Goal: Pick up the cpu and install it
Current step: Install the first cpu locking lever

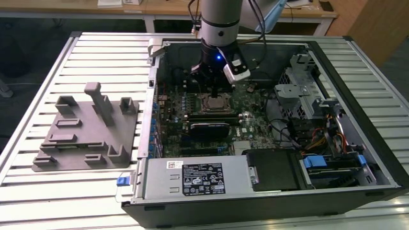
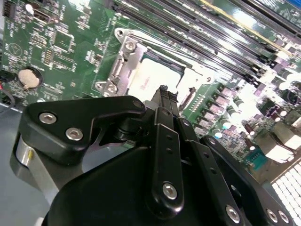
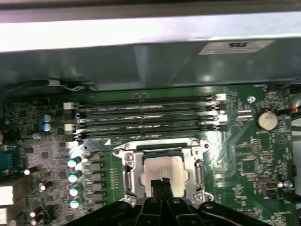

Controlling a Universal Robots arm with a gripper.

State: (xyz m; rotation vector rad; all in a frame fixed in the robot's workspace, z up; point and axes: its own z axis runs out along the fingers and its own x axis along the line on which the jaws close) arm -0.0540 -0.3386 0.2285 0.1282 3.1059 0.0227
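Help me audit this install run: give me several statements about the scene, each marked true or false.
1. The small square cpu with a silvery metal top lies flat inside the metal-framed motherboard socket. True.
2. The black end effector hangs over the grey plastic fixture block. False: it is above the cpu inside the case, and the fixture sits apart at the exterior view's left.
3. A round silver coin cell battery sits on the green motherboard. True.
4. The black computer case stands upright with its side panel closed. False: it lies on its side on the slatted metal table, with its inside open to view.
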